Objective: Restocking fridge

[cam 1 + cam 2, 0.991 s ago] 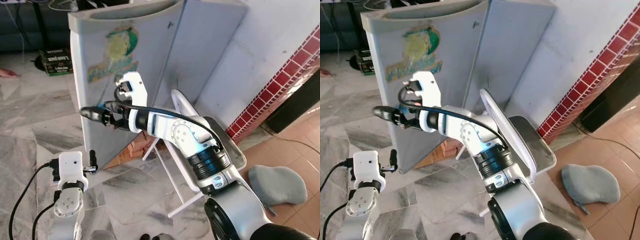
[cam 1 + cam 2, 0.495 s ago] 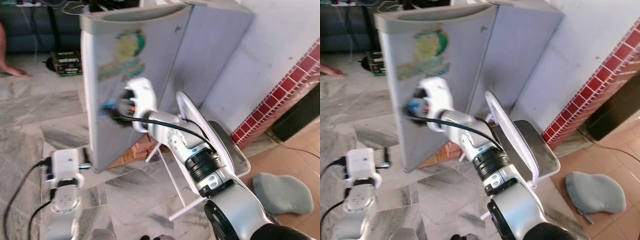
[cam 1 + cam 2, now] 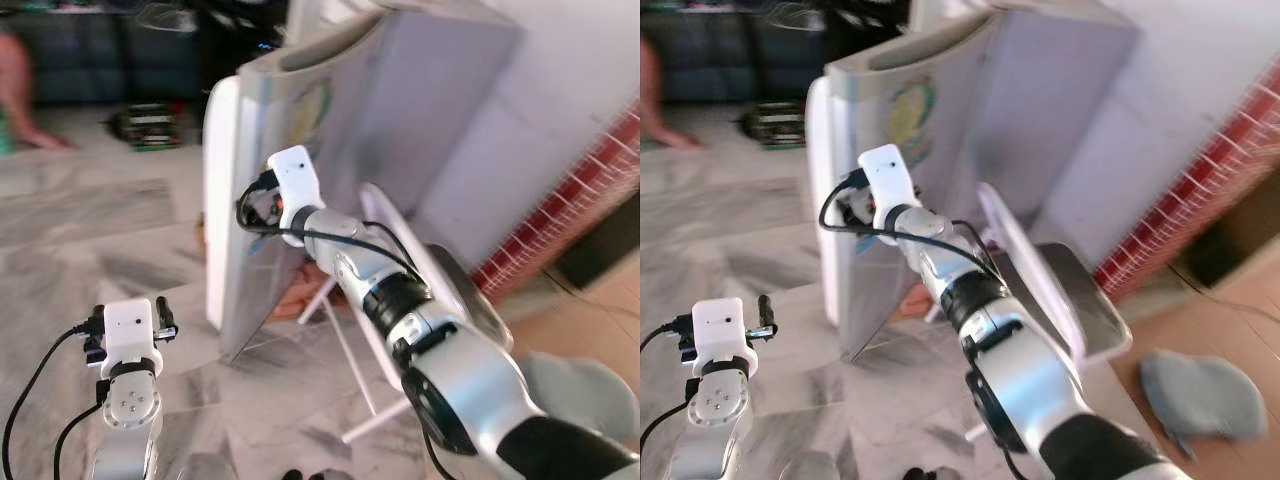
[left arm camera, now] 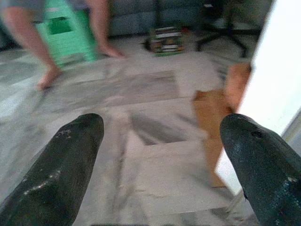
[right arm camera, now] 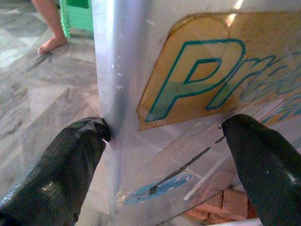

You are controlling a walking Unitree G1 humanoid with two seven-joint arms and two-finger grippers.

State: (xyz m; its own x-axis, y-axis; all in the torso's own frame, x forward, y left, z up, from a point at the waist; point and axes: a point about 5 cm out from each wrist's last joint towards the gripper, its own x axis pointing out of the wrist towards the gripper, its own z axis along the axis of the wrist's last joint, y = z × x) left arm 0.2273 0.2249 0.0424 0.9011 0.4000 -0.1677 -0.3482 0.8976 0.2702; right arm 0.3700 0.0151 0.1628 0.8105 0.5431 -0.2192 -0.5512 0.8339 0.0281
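Far left in the head views, a person's bare leg (image 3: 14, 95) blurs against a dark sofa; the left wrist view adds two bare feet on the floor and a green plastic stool (image 4: 66, 35). A flat dark box (image 3: 140, 125) lies on the floor near the sofa.

The floor (image 3: 90, 240) is polished grey-and-white veined marble, smooth and slightly glossy. Low over it hangs the left gripper (image 4: 160, 169), its white boxy wrist module trailing black cables; the two rounded, matte black fingers (image 4: 61, 169) stand wide apart with nothing between them.

Next comes the fridge (image 3: 400, 110), a slab-sided grey cabinet against the white wall. Its door (image 3: 260, 210) stands ajar, the white inner edge (image 3: 220, 200) turned toward the robot. The door face is brushed silver metal with a worn yellow and teal sticker (image 5: 202, 80) (lettering partly peeled).

The right gripper (image 5: 160, 141) reaches up to that door. Its fingers are spread, one fingertip (image 5: 89, 136) touching the rounded door edge, the other lying over the door face, so the edge sits between the jaws without being clamped.

Under the door, reddish bricks (image 5: 225, 207) show. Right of the arm stands a white tubular folding stand (image 3: 345, 340) with a grey tray (image 3: 475, 305), then a red-tiled wall base (image 3: 560, 220) and a grey cushion (image 3: 1200, 390).
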